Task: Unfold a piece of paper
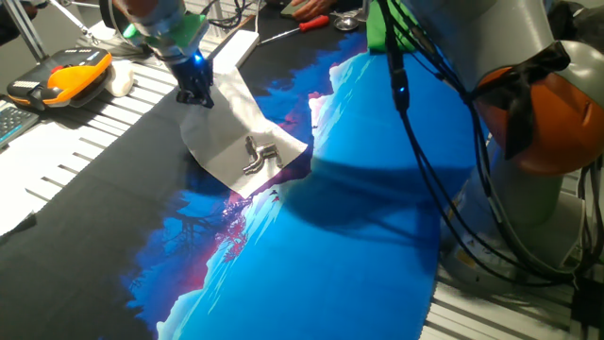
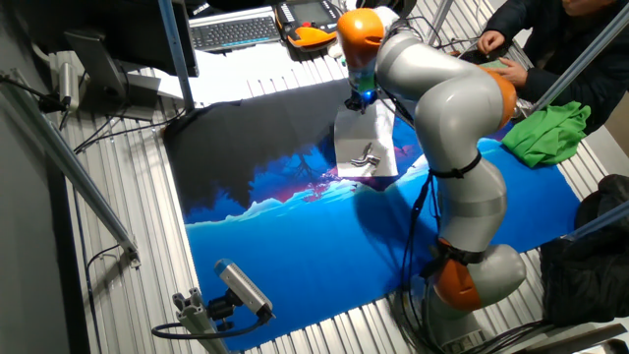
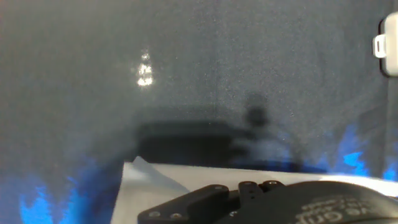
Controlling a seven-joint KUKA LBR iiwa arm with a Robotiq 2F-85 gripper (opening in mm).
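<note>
The piece of paper (image 1: 231, 132) is small and white and lies on the dark part of the blue and black mat (image 1: 359, 217). A small grey metal clip (image 1: 260, 156) rests on its near half. My gripper (image 1: 196, 92) is at the paper's far edge, shut on that edge, and the flap rises toward the fingers. In the other fixed view the gripper (image 2: 356, 101) stands over the paper (image 2: 366, 133) with the clip (image 2: 366, 155) below it. The hand view shows a white paper corner (image 3: 161, 186) beside a black finger (image 3: 249, 199).
An orange and black device (image 1: 66, 76) lies at the far left on the slatted table. A green cloth (image 2: 545, 133) and a person's hands (image 2: 491, 44) are near the mat's edge. A keyboard (image 2: 231, 31) lies at the back. Arm cables (image 1: 444, 142) hang over the blue area.
</note>
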